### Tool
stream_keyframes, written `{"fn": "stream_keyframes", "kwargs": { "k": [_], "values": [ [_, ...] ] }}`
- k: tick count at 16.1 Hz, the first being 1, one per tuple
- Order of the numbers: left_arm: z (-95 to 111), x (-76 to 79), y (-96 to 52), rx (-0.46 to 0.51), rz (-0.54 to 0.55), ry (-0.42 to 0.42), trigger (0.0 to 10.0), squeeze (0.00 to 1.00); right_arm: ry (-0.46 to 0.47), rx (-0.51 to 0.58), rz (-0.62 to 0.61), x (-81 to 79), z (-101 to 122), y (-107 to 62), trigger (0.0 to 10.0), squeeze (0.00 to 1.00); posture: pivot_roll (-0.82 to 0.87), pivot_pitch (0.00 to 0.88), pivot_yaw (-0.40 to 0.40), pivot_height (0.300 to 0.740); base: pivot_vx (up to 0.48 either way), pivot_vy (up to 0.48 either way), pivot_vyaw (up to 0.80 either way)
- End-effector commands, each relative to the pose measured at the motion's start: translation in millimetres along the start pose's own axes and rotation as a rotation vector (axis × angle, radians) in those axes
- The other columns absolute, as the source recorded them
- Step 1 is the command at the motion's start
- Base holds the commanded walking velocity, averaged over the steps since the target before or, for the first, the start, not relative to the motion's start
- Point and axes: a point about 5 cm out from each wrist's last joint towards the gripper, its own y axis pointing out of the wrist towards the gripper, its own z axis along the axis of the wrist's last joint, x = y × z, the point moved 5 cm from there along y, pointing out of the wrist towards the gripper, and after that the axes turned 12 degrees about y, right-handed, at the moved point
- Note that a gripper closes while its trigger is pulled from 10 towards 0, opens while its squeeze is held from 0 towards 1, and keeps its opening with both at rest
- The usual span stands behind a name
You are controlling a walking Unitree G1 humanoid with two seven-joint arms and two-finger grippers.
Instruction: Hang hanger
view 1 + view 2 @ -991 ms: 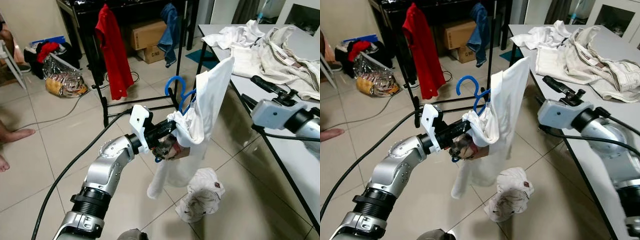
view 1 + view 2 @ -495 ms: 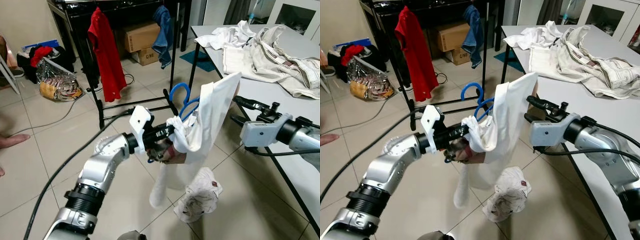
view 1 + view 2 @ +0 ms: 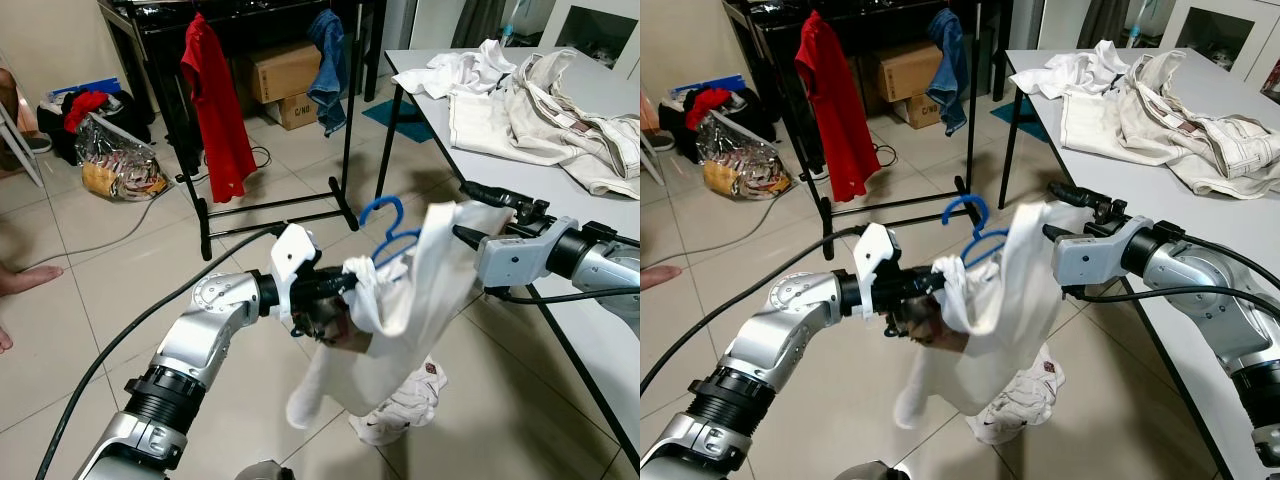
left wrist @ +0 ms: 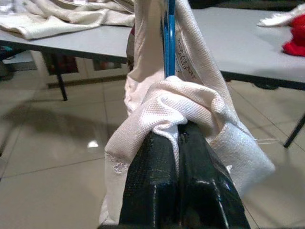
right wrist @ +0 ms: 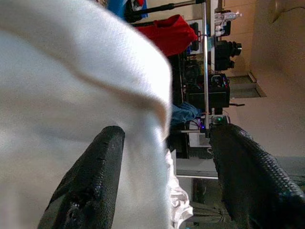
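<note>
Silver jointed arms, black ribbed collars, black cables, textured black end effector fingers [image 4: 157, 191].

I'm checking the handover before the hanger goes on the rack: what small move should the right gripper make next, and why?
Probably close the right gripper on the white garment. Its fingers are spread with the cloth edge between them, while the left gripper is shut on the garment at the blue hanger.

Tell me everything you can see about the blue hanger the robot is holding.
The blue hanger looks like thin plastic, with a curved hook rising free above a white shirt draped over it; the cloth hides its lower part. It is held in mid-air above the tiled floor, beside the table. The left end effector is shut on the bunched shirt with the blue bar just beyond its tips. The right end effector, open, reaches the shirt's upper edge.
</note>
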Motion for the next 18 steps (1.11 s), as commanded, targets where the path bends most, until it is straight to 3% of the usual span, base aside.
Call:
{"fn": "stream_keyframes", "kwargs": {
  "k": [1,5,6,7,8,11,12,13,14,18],
  "values": [
    [12,-0.1,1.7,0.018,-0.026,0.072,10.0,0.00,-0.021,-0.002,0.030,-2.5,0,-1.3,10.0,0.70,0.01,0.000,0.065,0.723,0.000,0.000,0.00],
    [19,-2.4,2.0,0.012,-0.068,0.151,10.0,0.00,0.000,-0.034,0.151,-26.2,-7,-6.4,10.0,0.69,0.00,0.000,0.066,0.723,0.000,0.000,0.00],
    [21,-4.6,0.6,0.002,-0.080,0.190,10.0,0.00,0.008,-0.051,0.202,-34.8,-10,-9.6,10.0,0.58,0.00,0.000,0.066,0.723,0.000,0.000,0.00],
    [21,-5.0,0.1,-0.002,-0.085,0.203,10.0,0.00,0.015,-0.057,0.225,-38.7,-12,-10.7,10.0,0.36,0.00,0.000,0.067,0.723,0.000,0.000,0.00],
    [22,-5.1,-0.7,-0.009,-0.097,0.228,10.0,0.00,0.025,-0.064,0.257,-43.9,-13,-12.1,10.0,0.00,0.00,0.000,0.067,0.723,0.000,0.000,0.00],
    [22,-2.0,-2.7,-0.028,-0.141,0.286,10.0,0.00,0.025,-0.065,0.283,-46.0,-13,-12.3,10.0,0.00,0.00,0.000,0.066,0.723,0.000,0.000,0.00],
    [22,-0.4,-3.0,-0.031,-0.151,0.309,10.0,0.00,0.035,-0.068,0.290,-46.7,-13,-12.1,7.8,0.00,0.01,0.000,0.065,0.723,0.000,0.000,0.00],
    [22,0.7,-2.7,-0.029,-0.153,0.316,10.0,0.00,0.046,-0.060,0.306,-50.1,-11,-11.9,2.1,0.00,0.01,0.000,0.065,0.723,0.000,0.000,0.00],
    [22,1.5,-2.3,-0.025,-0.153,0.317,10.0,0.00,0.052,-0.051,0.311,-51.6,-9,-12.1,0.0,0.00,0.01,0.000,0.065,0.723,0.000,0.000,0.00],
    [23,1.6,-1.8,-0.021,-0.154,0.333,10.0,0.00,0.061,-0.048,0.319,-52.3,-9,-12.6,0.0,0.00,0.01,0.000,0.065,0.723,0.000,0.000,0.00]
  ]
}}
